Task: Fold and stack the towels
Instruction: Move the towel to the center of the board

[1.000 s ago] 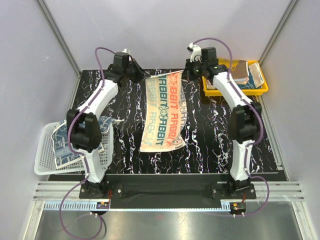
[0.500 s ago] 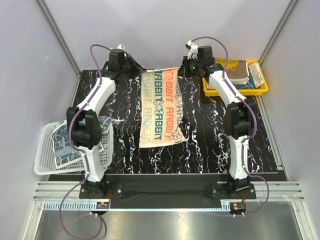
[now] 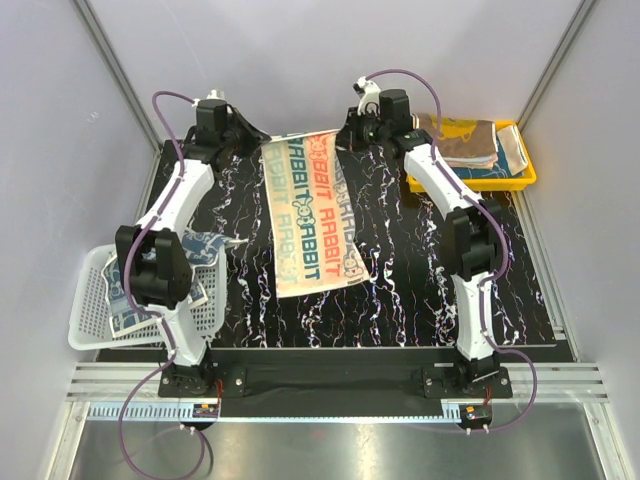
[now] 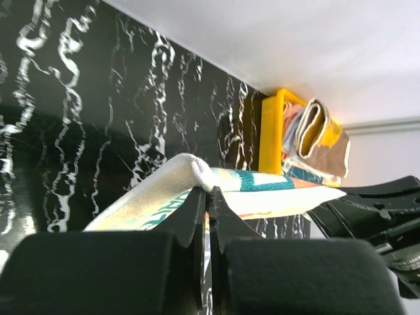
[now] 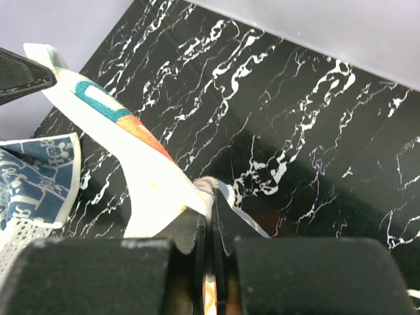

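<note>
A towel with teal and red lettered stripes [image 3: 305, 215] hangs stretched between both grippers at the far side of the table, its lower end lying on the black marbled top. My left gripper [image 3: 262, 140] is shut on its far left corner, and my right gripper [image 3: 340, 135] is shut on its far right corner. In the left wrist view the gripper [image 4: 209, 193] pinches the towel's edge [image 4: 262, 190]. The right wrist view shows the same: the gripper [image 5: 211, 197] is clamped on the towel [image 5: 144, 164]. A navy white-patterned towel [image 3: 130, 290] lies in the basket. Folded towels [image 3: 460, 140] sit in the yellow tray.
A white mesh basket [image 3: 90, 320] overhangs the table's left edge beside the left arm. The yellow tray [image 3: 525, 180] stands at the far right corner. Grey walls close in behind and on both sides.
Both arms have carried the lettered towel to the left and a little farther back. The grips on its two corners are unchanged.
</note>
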Controlling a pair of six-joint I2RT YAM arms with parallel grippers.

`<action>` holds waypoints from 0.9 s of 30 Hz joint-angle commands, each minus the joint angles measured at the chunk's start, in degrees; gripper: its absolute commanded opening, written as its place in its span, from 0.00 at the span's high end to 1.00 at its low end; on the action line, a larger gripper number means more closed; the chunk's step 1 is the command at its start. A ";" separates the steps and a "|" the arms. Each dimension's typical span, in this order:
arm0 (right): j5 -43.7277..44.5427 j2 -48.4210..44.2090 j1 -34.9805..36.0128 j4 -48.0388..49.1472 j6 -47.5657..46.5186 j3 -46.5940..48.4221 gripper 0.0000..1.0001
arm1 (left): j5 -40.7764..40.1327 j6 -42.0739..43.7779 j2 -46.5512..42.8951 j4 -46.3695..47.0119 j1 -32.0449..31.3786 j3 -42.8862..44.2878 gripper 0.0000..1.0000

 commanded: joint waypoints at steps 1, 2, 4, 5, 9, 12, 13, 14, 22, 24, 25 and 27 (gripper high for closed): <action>9.64 0.52 -4.46 4.09 0.08 4.72 0.93 | -17.73 4.86 -4.10 -4.15 6.96 -1.37 1.00; 9.55 1.14 -4.28 4.00 -0.10 5.17 0.93 | -19.92 4.60 -4.54 -5.20 6.96 -2.24 1.00; 9.37 2.63 -3.76 4.44 -0.10 5.96 0.92 | -20.82 4.77 -5.59 -4.95 7.13 -3.56 1.00; 9.29 3.16 -3.14 4.44 -0.19 6.22 0.92 | -22.65 4.08 -5.69 -5.56 7.31 -3.83 1.00; 9.64 5.62 -2.00 4.35 -0.19 7.10 0.92 | -22.93 3.28 -4.20 -7.14 7.66 -3.83 1.00; 12.26 7.55 -1.47 3.13 -0.19 7.80 0.92 | -20.91 3.89 -2.97 -6.44 7.66 -4.01 1.00; 14.36 8.08 -1.47 2.16 -0.36 9.55 0.93 | -20.38 4.24 -2.53 -6.53 7.66 -3.83 1.00; 16.82 8.52 -1.38 1.19 -0.71 10.43 0.92 | -19.42 4.51 -1.74 -6.36 7.66 -3.65 1.00; 30.16 12.49 -1.38 -9.54 -7.74 25.14 0.85 | -20.46 3.90 -0.59 -9.87 7.66 -1.63 1.00; 23.91 9.51 -1.21 -6.31 -7.75 21.10 0.87 | -22.57 2.40 -2.08 -9.52 7.66 -4.26 1.00; 21.70 8.71 -0.77 -4.81 -7.22 16.47 0.87 | -22.92 2.14 -3.30 -8.82 7.66 -5.23 1.00; 23.77 7.74 0.20 -3.91 -7.04 12.92 0.94 | -23.11 2.04 -2.71 -10.30 7.66 -5.06 1.00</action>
